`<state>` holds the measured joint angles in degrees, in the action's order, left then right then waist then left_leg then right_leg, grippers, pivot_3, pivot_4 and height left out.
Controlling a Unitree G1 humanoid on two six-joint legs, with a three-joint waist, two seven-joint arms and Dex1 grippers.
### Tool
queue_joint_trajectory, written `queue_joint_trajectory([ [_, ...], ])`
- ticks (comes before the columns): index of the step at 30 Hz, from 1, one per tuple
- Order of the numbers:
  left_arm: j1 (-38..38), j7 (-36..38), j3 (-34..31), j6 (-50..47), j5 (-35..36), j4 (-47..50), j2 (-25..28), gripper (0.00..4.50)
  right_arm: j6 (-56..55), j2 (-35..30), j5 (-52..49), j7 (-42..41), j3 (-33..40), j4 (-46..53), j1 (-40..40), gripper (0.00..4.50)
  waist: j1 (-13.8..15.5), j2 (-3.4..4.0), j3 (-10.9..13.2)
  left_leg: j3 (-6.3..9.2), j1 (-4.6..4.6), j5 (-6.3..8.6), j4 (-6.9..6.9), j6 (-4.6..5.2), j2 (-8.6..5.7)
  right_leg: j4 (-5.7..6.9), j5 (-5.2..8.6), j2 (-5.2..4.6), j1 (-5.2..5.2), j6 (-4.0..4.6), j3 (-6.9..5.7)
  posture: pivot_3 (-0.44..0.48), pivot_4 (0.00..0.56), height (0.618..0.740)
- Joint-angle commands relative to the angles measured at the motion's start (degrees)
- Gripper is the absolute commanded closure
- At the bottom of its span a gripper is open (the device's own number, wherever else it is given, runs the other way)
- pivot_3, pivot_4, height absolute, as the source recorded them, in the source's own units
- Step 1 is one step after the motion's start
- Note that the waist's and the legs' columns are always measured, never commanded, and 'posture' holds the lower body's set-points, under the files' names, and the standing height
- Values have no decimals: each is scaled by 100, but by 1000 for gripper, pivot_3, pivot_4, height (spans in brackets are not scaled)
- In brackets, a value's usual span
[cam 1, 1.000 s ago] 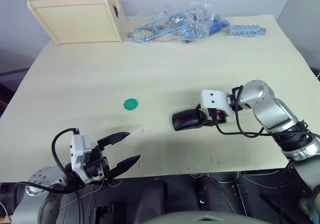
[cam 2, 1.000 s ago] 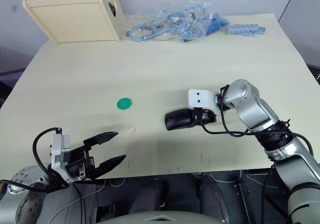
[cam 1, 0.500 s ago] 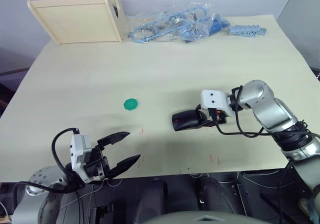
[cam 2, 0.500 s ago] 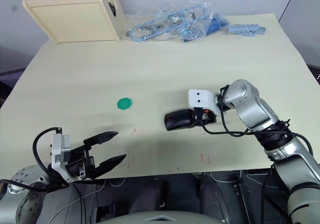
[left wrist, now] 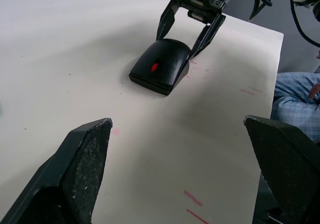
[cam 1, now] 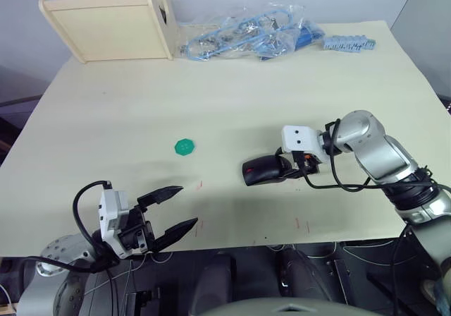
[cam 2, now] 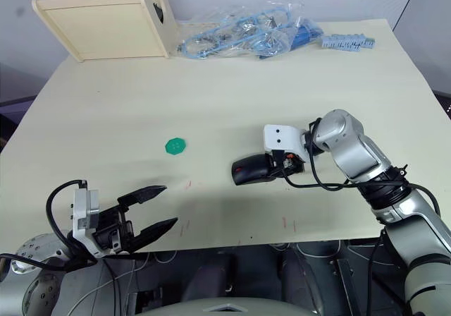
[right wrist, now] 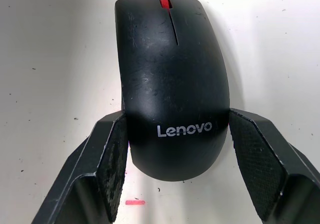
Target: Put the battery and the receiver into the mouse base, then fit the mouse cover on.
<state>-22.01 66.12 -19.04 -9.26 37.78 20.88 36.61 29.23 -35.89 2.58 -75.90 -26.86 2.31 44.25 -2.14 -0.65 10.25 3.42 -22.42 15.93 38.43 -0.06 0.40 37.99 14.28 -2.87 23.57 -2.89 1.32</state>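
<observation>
The mouse (cam 1: 261,169) lies on the cream table (cam 1: 211,97), right of centre. Its glossy black mouse cover (right wrist: 172,84) sits on the mouse base, whose lower edge (left wrist: 152,81) shows beneath it, and a red scroll wheel shows at the front. The battery and the receiver are hidden. My right gripper (cam 1: 279,168) straddles the mouse's rear, and its two fingers (right wrist: 112,159) touch both sides. My left gripper (cam 1: 187,205) hangs open over the table's near edge at the left, with nothing between its fingers.
A green toothed disc (cam 1: 184,147) lies left of the mouse. A wooden rack stands at the back left. Clear bags of blue parts (cam 1: 246,37) and a blue strip (cam 1: 349,44) lie along the back edge. A person's knee (left wrist: 295,99) shows beyond the table edge.
My right gripper has stayed in place at the mouse. The mouse and my left gripper have not moved.
</observation>
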Motion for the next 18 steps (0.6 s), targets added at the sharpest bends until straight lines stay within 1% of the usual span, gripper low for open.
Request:
queue_joint_trajectory([
  [1,-42,11,5,34,45,229,29,0,92,-82,0,-41,11,317,162,1385,1,0,0,0,0,0,0,0,0,0,0,0,0,0,0,0,150,740],
  [11,-45,4,23,34,36,233,24,0,259,-235,126,-108,-156,581,268,1385,1,0,0,1,0,0,0,0,0,0,0,0,1,0,-1,0,150,740],
  [18,-50,-12,37,40,37,238,30,0,265,-246,223,-95,-253,567,278,1385,4,0,0,1,-1,0,0,0,-1,-1,0,-1,1,0,-2,0,150,740],
])
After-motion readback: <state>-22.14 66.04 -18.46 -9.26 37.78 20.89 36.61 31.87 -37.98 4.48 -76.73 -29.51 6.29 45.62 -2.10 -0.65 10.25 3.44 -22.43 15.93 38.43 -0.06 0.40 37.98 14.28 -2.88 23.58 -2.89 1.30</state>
